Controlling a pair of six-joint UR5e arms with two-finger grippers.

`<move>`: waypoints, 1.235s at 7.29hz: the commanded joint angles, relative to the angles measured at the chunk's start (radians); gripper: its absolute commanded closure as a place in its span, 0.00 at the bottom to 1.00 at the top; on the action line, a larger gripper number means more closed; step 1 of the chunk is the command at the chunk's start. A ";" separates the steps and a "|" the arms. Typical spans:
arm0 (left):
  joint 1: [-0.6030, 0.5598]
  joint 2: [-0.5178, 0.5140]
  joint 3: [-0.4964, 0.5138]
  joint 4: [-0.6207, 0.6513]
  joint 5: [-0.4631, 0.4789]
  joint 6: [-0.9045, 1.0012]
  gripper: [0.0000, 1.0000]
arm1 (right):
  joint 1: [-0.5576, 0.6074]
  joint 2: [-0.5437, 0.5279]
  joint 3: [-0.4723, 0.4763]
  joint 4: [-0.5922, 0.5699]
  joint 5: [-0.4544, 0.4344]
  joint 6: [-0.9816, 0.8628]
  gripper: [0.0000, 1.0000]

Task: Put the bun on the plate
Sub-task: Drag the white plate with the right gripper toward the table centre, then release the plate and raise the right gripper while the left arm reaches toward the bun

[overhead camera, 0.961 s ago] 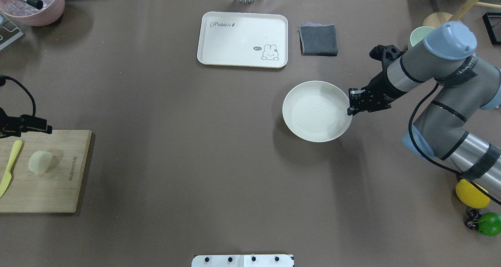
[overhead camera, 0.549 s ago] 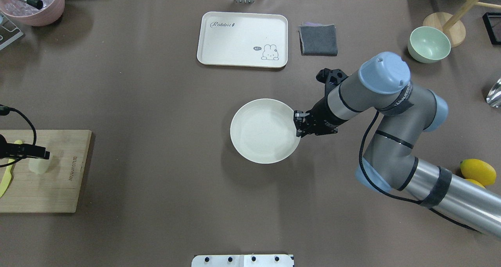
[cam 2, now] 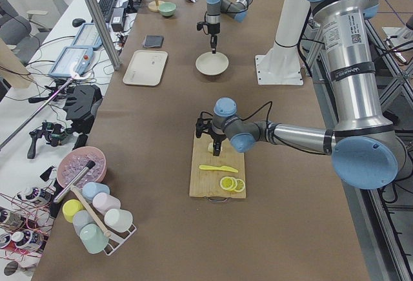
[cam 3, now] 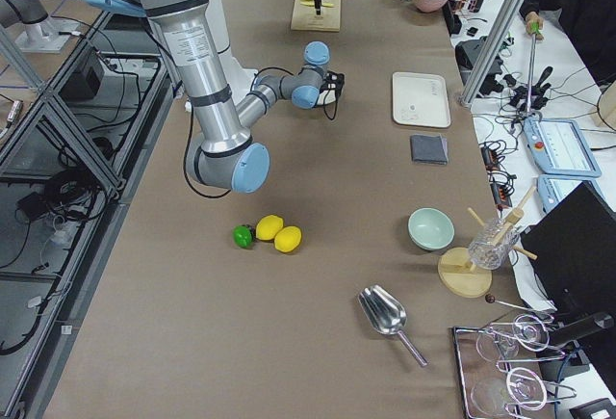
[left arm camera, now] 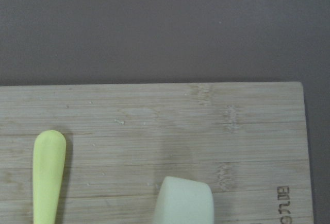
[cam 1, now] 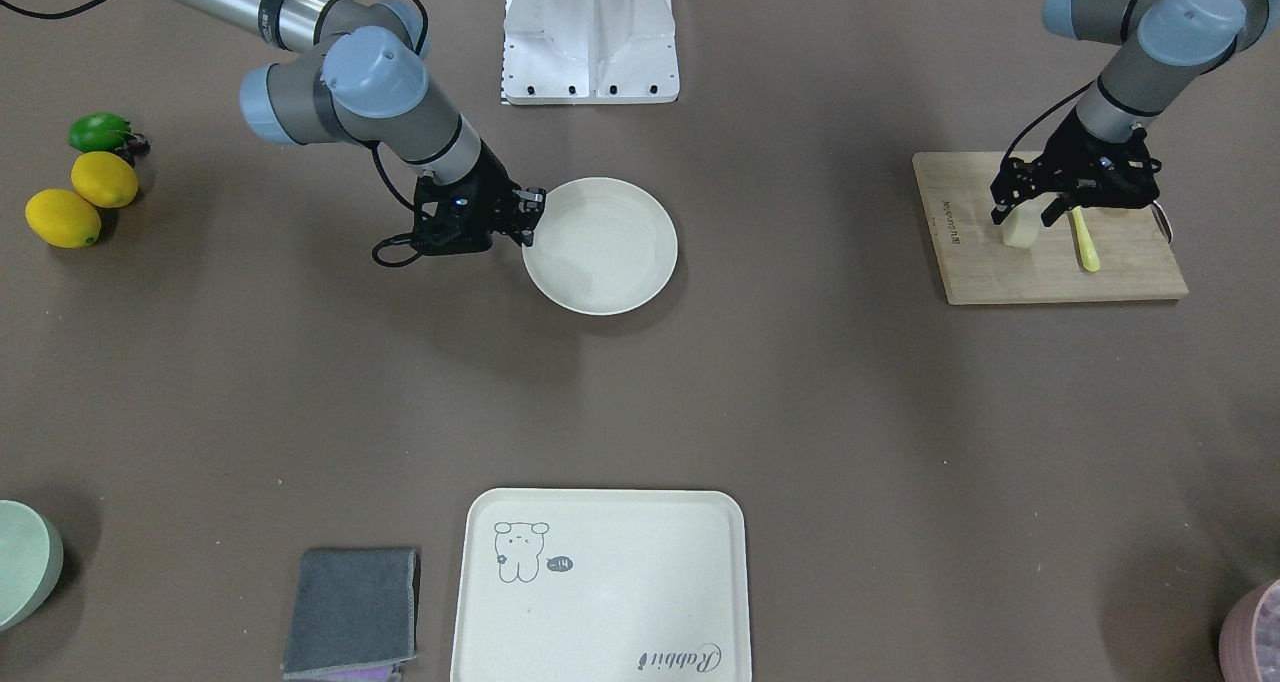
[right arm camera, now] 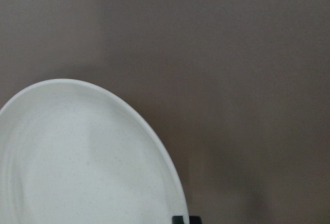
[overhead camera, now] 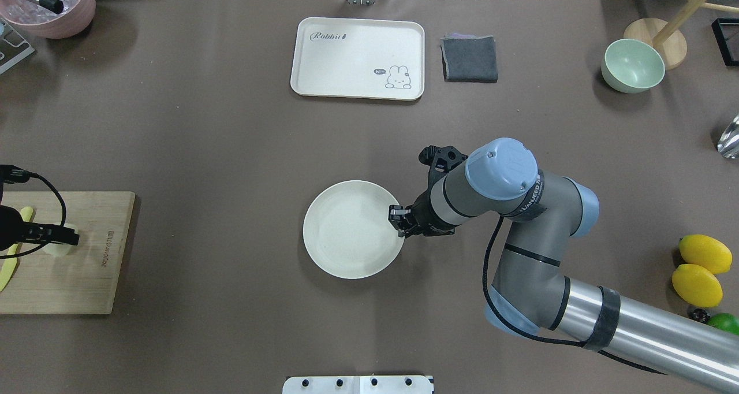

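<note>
The round cream plate (overhead camera: 346,238) lies near the table's middle, and my right gripper (overhead camera: 398,219) is shut on its right rim; the front view shows the same hold on the plate (cam 1: 610,252) by the right gripper (cam 1: 530,217). The bun (cam 1: 1019,232), a small pale lump, sits on the wooden cutting board (cam 1: 1030,277) at the robot's far left. My left gripper (cam 1: 1028,210) hangs just over it, open, a finger on each side. From overhead the bun (overhead camera: 60,248) is half hidden under that gripper (overhead camera: 58,235). The left wrist view shows the bun (left arm camera: 183,203) at its bottom edge.
A yellow knife (cam 1: 1085,242) lies beside the bun on the board, and lemon slices (cam 2: 231,184) sit at the board's end. At the back are a rabbit tray (overhead camera: 358,58), a grey cloth (overhead camera: 469,59) and a green bowl (overhead camera: 632,66). Lemons (overhead camera: 701,267) lie at the right edge.
My right arm has carried the plate from the table's right toward the middle and nearer the robot. The left gripper has moved from the board's back edge to over the bun.
</note>
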 commanded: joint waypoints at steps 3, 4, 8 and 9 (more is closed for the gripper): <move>0.004 -0.005 0.006 -0.016 0.001 0.001 0.71 | -0.014 0.002 0.000 0.004 -0.017 -0.001 0.00; 0.003 -0.006 0.000 -0.016 -0.001 0.001 0.76 | 0.023 -0.004 0.037 -0.007 0.001 -0.003 0.00; 0.000 -0.149 -0.038 0.012 -0.045 -0.119 0.75 | 0.298 -0.193 0.117 -0.013 0.164 -0.271 0.00; 0.000 -0.242 -0.061 0.095 -0.045 -0.175 0.75 | 0.393 -0.265 0.115 -0.013 0.243 -0.402 0.00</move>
